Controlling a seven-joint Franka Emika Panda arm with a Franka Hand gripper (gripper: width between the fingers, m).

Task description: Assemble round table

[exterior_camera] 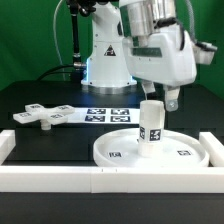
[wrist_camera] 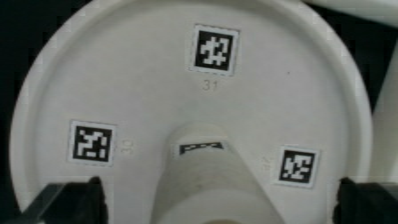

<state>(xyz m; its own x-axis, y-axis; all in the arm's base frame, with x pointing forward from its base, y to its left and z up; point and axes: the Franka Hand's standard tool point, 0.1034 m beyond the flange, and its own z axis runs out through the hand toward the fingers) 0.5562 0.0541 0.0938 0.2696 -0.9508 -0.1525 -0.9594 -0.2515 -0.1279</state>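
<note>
The large rimmed round disc (exterior_camera: 118,152) lies flat on the black table, just behind the front rail. The short cylindrical leg (exterior_camera: 150,126) stands upright on the disc's middle. My gripper (exterior_camera: 160,99) is just above the leg's top, open. In the wrist view the leg (wrist_camera: 210,180) rises from the disc (wrist_camera: 169,95) between my two dark fingers (wrist_camera: 71,200). The fingers stand well apart on either side of the leg and do not touch it; my gripper (wrist_camera: 217,205) holds nothing. The flat cross-shaped base (exterior_camera: 40,116) lies on the table at the exterior view's left.
The marker board (exterior_camera: 108,114) lies behind the disc. A long white border rail (exterior_camera: 110,181) runs along the front, and another rail piece (exterior_camera: 6,146) stands at the exterior view's left. The arm's white base (exterior_camera: 105,55) stands at the back.
</note>
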